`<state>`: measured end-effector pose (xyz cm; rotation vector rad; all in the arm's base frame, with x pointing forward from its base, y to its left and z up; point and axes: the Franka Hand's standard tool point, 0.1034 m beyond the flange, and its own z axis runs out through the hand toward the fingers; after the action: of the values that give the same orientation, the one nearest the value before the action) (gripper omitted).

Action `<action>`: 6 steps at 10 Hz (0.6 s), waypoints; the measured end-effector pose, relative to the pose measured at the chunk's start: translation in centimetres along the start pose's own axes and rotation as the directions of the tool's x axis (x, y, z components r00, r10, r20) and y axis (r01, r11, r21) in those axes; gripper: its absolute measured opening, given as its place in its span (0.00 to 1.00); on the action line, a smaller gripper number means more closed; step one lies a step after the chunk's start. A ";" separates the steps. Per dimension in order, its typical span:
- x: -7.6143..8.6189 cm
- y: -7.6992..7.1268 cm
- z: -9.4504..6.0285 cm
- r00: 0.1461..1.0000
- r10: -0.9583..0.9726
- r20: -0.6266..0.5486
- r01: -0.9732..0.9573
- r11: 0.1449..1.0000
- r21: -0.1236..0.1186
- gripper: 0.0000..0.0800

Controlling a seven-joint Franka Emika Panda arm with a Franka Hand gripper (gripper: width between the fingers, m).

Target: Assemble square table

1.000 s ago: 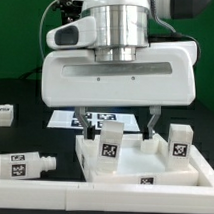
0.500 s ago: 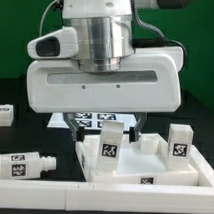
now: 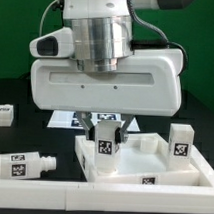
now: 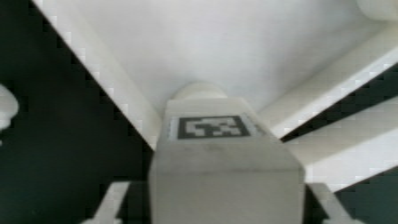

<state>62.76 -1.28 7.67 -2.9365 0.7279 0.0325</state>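
Claw (image 3: 104,125) clamped on the upright leg (image 3: 107,146), 1 finger each side. Leg stands inside the tray top (image 3: 158,167), on the bench (image 3: 24,137).

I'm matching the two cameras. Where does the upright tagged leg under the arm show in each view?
Exterior view: the leg stands at picture centre, directly below the arm, at the tray.
Wrist view: the leg is in the middle of the picture, close up, its tag facing the camera.
Shared landmark: the tray's raised rim.
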 end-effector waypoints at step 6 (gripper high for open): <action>0.3 0.1 0.3 0.618 0.785 0.042 -0.786 0.615 0.068 0.36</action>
<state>63.00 -1.47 7.37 -2.2738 1.9043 0.0876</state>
